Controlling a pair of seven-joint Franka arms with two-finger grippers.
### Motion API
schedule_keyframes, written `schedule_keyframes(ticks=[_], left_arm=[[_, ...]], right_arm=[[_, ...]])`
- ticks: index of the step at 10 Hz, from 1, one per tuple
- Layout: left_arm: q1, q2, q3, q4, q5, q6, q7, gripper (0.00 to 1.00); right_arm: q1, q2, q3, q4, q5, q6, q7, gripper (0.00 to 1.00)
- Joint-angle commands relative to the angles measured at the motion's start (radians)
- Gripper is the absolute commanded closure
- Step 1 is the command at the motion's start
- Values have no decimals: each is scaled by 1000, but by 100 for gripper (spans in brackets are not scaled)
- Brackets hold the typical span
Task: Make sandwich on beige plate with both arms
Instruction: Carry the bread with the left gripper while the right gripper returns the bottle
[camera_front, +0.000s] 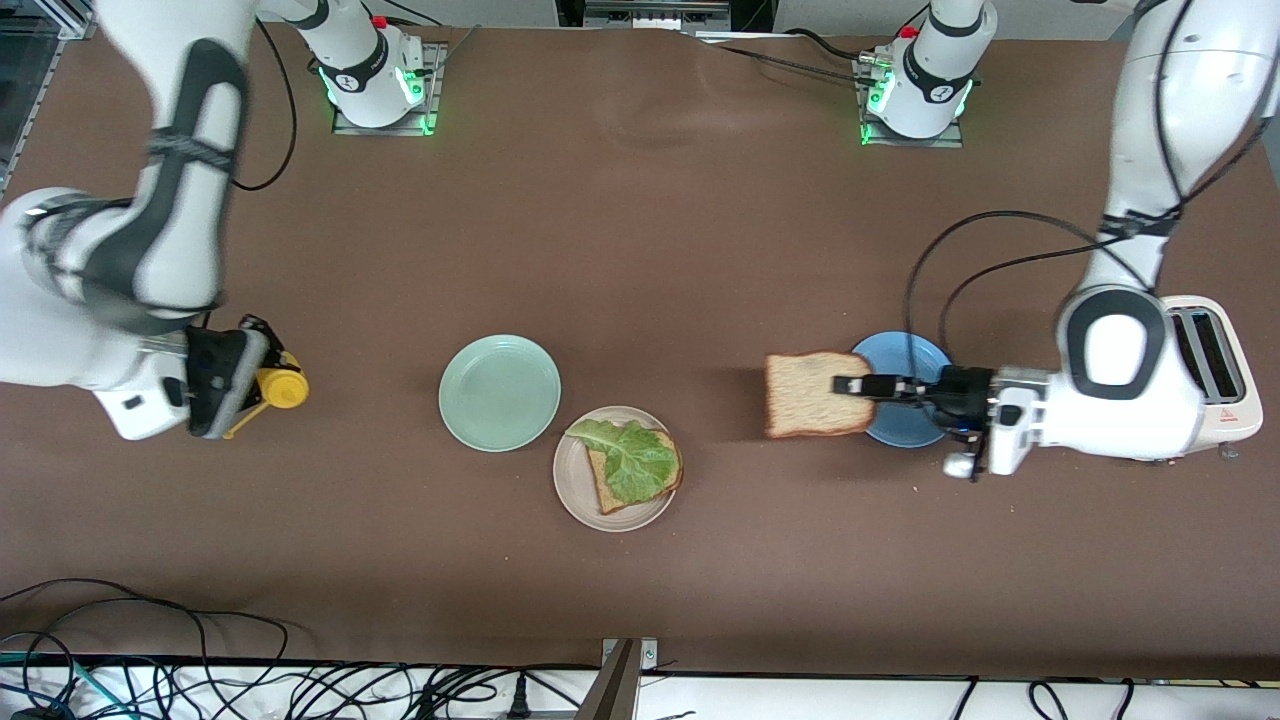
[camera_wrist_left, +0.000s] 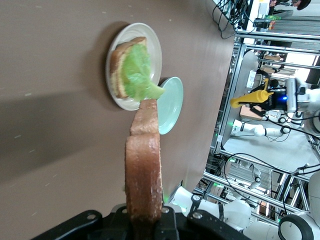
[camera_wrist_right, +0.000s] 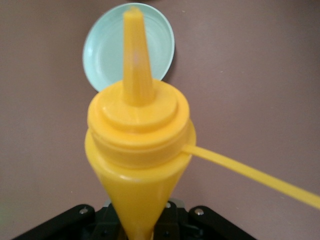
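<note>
The left claw (camera_front: 850, 386) pinches 1 square, speckled bread slice (camera_front: 808, 394) by its crust, held flat over the brown surface (camera_front: 640, 230) beside the blue plate (camera_front: 900, 352). On the round beige plate (camera_front: 577, 490) lies another slice (camera_front: 603, 488) under a ruffled lettuce leaf (camera_front: 630, 458), near the mint plate (camera_front: 499, 392). The right claw (camera_front: 262, 385) grips a smooth yellow squeeze bottle (camera_front: 283, 388) with a conical nozzle. A white toaster (camera_front: 1215, 365) stands at the left arm's end.

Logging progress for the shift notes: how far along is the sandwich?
Done: one bread slice with lettuce on top lies on the beige plate. In hand: the left gripper holds the second slice in the air beside the blue plate; the right gripper holds a yellow bottle. Left: setting that slice on the lettuce.
</note>
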Motion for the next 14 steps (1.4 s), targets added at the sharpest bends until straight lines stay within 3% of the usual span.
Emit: schedule_keyframes(ticks=[1,4,6,9,11,14], left_arm=[[-84,42,9,36,-106,114,1,100],[-213,90,7,37,-239,346,1,100],[-308,134,9,89,-330,502,-1,100],[-394,202,9,172,-346,634,-19,100],[-420,283,13,253,-343,676,-19,100],[-458,322,15,283,-343,745,-19,100]], right_arm=[[-92,9,20,-106,171,-99,-288,100],[-115,19,22,-267,233,-177,-547,100],[-139,64,40,-287,241,-176,-667,100],[-295,85,217,-275,279,-122,-847,100],[-322,98,247,-274,284,-92,-898,100],[-354,116,276,-269,285,-78,-942,100]])
